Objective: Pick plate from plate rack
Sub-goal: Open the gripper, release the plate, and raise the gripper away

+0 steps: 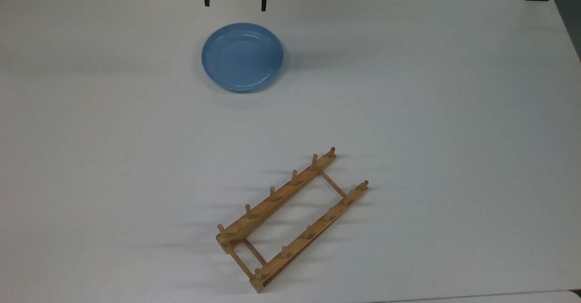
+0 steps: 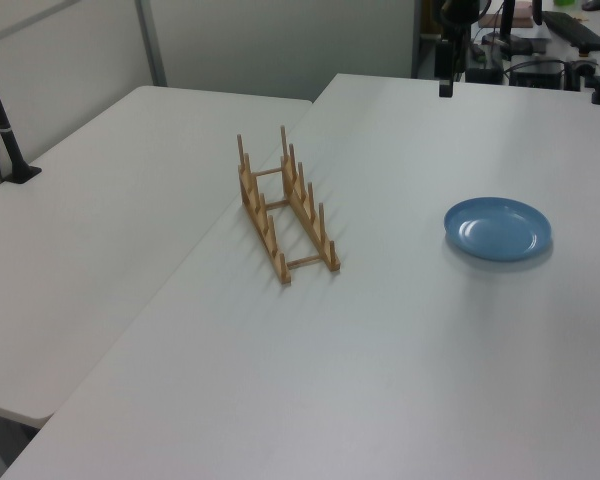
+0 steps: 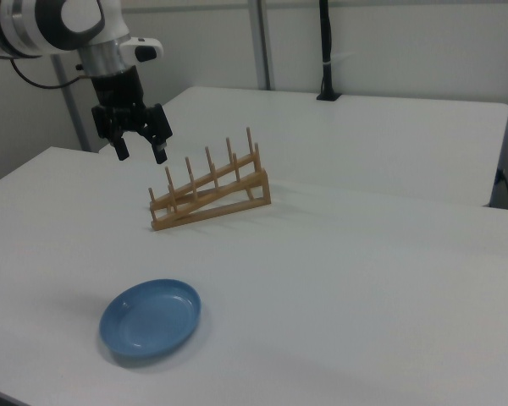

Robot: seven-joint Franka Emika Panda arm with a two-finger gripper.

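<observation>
- The tool (image 3: pixel 140 150) hangs in the air above the desk (image 3: pixel 339 271), its two black fingers (image 3: pixel 161 152) pointing down and spread wide apart, with nothing between them.
- In the top view the fingertips (image 1: pixel 263 4) show at the upper edge, and the tool (image 1: pixel 234 2) sits just beyond the far side of the plate (image 1: pixel 243 56), not touching it.
- In the left view the tool (image 2: pixel 446 85) is at the top, well above and behind the plate (image 2: pixel 498 228).
- The white arm (image 3: pixel 63 25) reaches in from the right view's upper left corner.
- The plate (image 3: pixel 151 317) is light blue, round and shallow, lying flat and face up on the desk, alone and apart from everything else.
- In the right view the plate lies nearer the camera than the tool and low in the picture.
- The rack (image 1: pixel 290 219) is a wooden frame of two rails with upright pegs, standing on the desk well apart from the plate; no plate sits in it.
- In the top view the rack runs diagonally in the lower middle; in the left view the rack (image 2: pixel 285 210) stands to the left view's left of the plate.
- In the right view the rack (image 3: pixel 210 190) is behind the plate, just to the right view's right of the tool.
</observation>
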